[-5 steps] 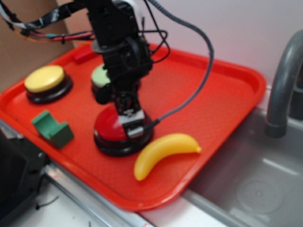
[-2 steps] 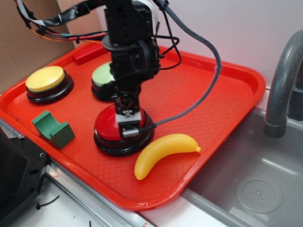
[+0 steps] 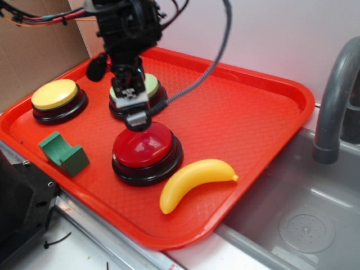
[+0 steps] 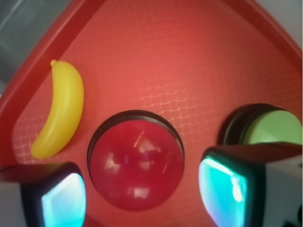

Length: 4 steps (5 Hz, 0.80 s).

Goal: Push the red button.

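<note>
The red button (image 3: 146,147), a glossy red dome on a black base, sits at the front middle of the red tray (image 3: 264,107). My gripper (image 3: 136,118) hangs just above the button's far edge, in front of the pale green button (image 3: 147,89), and does not touch the dome. In the wrist view the red button (image 4: 136,164) lies below and between my two fingers (image 4: 227,185), which stand wide apart with nothing held; the gripper (image 4: 142,193) is open.
A yellow button (image 3: 55,95) is at the tray's left. A green block (image 3: 63,153) is at the front left. A yellow banana (image 3: 191,181) lies right of the red button. A grey sink (image 3: 304,219) and faucet (image 3: 336,90) are at the right.
My gripper has lifted off the red button's dome and moved up and back-left toward the green button. The red button now shows fully.
</note>
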Motion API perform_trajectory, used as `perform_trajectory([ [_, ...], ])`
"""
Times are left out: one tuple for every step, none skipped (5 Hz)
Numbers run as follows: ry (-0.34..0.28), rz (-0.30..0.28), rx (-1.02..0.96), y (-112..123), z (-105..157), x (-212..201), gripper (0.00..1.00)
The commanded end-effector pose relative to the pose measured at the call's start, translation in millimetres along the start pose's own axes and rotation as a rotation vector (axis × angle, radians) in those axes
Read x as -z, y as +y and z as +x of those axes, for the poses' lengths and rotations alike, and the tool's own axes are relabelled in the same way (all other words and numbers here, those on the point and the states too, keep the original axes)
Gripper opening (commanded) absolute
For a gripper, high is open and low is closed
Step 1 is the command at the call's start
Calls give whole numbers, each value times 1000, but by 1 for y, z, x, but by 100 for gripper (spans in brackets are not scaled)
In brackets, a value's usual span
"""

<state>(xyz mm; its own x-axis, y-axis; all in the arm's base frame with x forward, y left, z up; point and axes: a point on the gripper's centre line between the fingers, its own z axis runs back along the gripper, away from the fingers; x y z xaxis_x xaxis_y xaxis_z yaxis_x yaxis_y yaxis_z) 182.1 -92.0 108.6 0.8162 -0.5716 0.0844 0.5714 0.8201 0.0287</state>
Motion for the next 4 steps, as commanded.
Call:
perform_trajectory([
  [-38, 19, -34, -3, -7, -25, 100],
  [-35, 11, -43, 0, -7, -29, 100],
  [-34, 14, -48, 1, -7, -34, 100],
  [-32, 19, -50, 0, -7, -40, 100],
])
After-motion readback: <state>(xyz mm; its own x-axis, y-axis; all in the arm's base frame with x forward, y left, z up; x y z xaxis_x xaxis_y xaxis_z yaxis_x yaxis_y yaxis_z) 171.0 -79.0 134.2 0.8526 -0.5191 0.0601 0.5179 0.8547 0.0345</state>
